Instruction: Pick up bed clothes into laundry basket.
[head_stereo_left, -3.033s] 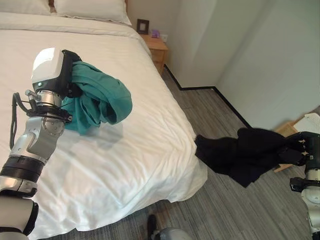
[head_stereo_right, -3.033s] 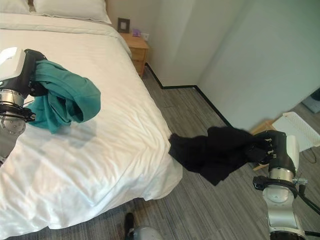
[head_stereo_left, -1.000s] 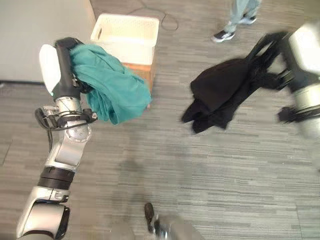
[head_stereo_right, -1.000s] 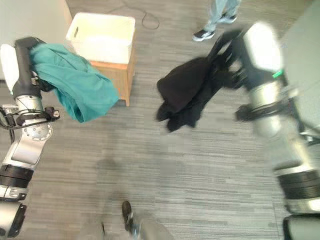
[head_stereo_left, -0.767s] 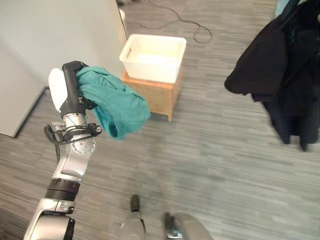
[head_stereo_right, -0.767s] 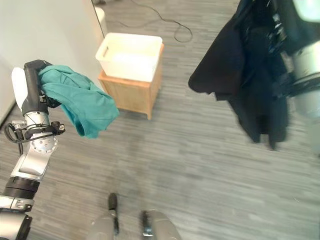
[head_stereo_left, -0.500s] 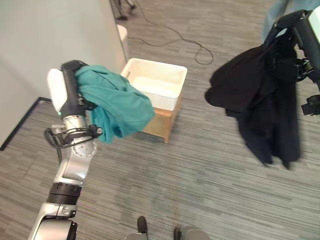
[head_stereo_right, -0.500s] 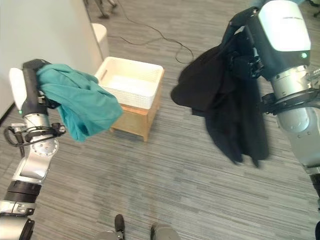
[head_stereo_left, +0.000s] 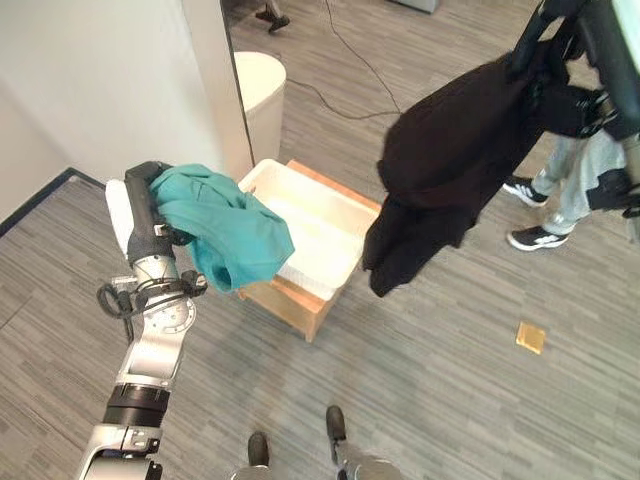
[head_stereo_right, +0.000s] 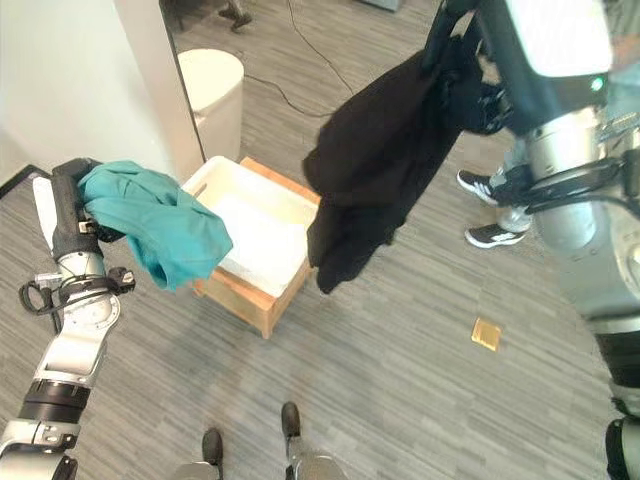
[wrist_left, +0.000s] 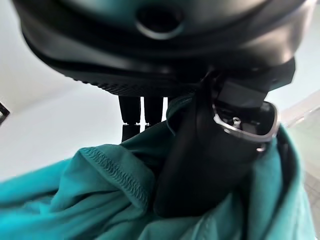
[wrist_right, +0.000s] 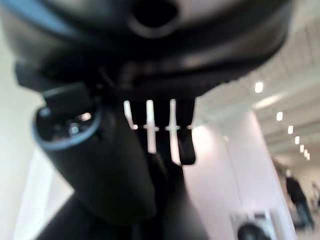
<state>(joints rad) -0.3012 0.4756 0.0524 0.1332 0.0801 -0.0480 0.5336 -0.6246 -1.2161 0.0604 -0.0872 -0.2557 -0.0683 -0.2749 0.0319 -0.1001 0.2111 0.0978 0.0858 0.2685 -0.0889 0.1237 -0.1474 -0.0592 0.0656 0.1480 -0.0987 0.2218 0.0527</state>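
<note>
My left hand (head_stereo_left: 148, 215) is shut on a bunched teal garment (head_stereo_left: 228, 235), held up beside the near-left side of the white laundry basket (head_stereo_left: 322, 187). In the left wrist view the thumb (wrist_left: 210, 150) curls over the teal cloth (wrist_left: 95, 200). My right hand (head_stereo_right: 545, 55) is raised high at the right, shut on a black garment (head_stereo_right: 375, 150). The garment hangs down with its lower end by the basket's right side. Dark fingers (wrist_right: 150, 130) and black cloth (wrist_right: 165, 220) show in the right wrist view. The basket's inside (head_stereo_right: 262, 232) looks bare.
The basket sits on a low wooden stand (head_stereo_left: 290, 300) on grey striped carpet. A white pillar (head_stereo_left: 210, 80) and a round white bin (head_stereo_left: 260, 95) stand behind it. A person's legs and shoes (head_stereo_left: 545, 205) are at the right. A small tan square (head_stereo_left: 530, 337) lies on the floor.
The camera has swung, so the basket now sits nearer and more central. The black garment has swung left toward the basket. The teal garment stays in my left hand.
</note>
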